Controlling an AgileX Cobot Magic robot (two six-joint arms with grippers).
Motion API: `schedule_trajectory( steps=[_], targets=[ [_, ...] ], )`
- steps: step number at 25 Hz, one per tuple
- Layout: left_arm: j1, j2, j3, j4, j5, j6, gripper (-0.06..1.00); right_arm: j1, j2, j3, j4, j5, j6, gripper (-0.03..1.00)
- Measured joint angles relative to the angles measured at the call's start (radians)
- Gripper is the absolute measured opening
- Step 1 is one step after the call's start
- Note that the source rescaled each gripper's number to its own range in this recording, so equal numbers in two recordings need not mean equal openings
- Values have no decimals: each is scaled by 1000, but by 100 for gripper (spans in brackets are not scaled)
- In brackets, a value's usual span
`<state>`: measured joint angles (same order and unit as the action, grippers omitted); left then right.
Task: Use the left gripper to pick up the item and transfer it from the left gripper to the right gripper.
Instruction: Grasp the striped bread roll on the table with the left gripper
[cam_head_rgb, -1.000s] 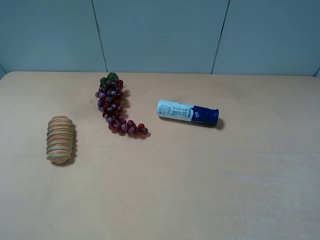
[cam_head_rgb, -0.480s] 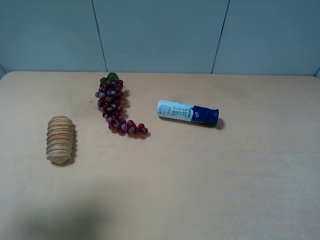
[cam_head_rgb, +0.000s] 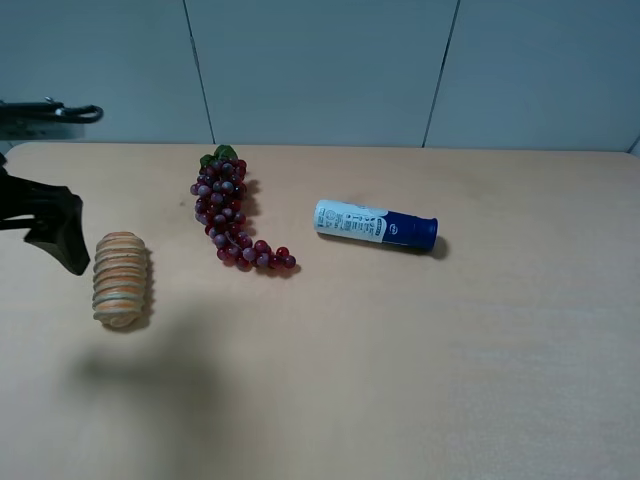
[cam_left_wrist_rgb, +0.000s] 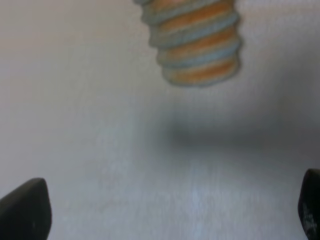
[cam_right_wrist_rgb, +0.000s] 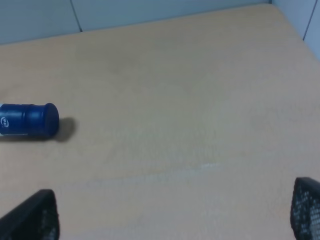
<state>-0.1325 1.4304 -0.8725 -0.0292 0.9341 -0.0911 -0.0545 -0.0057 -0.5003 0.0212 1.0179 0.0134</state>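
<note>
Exterior high view: item (cam_head_rgb: 122, 280), a ridged toy bread loaf, flat on the left part of the tabletop (cam_head_rgb: 400, 380), long axis running from the near edge toward the far one. Left gripper (cam_head_rgb: 58, 232) just beside the item's far left end; contact not apparent, though hard to tell from this angle. Purple grape bunch (cam_head_rgb: 230, 222) and white-and-blue tube (cam_head_rgb: 375, 225) further right, well apart from the item. Right gripper absent from this view.

Left wrist view: fingers (cam_left_wrist_rgb: 25, 210) spread wide at the two frame corners, nothing between them but bare tabletop. Item ahead of the tips, a little off the centre line, one end toward the fingers, long axis roughly in line with the reach. A short advance and descent therefore judged enough to set the fingers astride its narrow width.

Right wrist view: right gripper (cam_right_wrist_rgb: 167, 212) wide open and empty over bare tabletop, only the tube's blue cap in sight, no item. Left arm plainly the nearer one.
</note>
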Motion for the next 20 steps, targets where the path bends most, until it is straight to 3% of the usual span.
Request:
schedule_trajectory(
  steps=[8, 20],
  targets=[
    [-87, 279, -1, -3, -125, -25, 98, 0, 0, 0, 0, 0, 0, 100],
    [-95, 421, -1, 4, -351, -56, 95, 0, 0, 0, 0, 0, 0, 100]
  ],
)
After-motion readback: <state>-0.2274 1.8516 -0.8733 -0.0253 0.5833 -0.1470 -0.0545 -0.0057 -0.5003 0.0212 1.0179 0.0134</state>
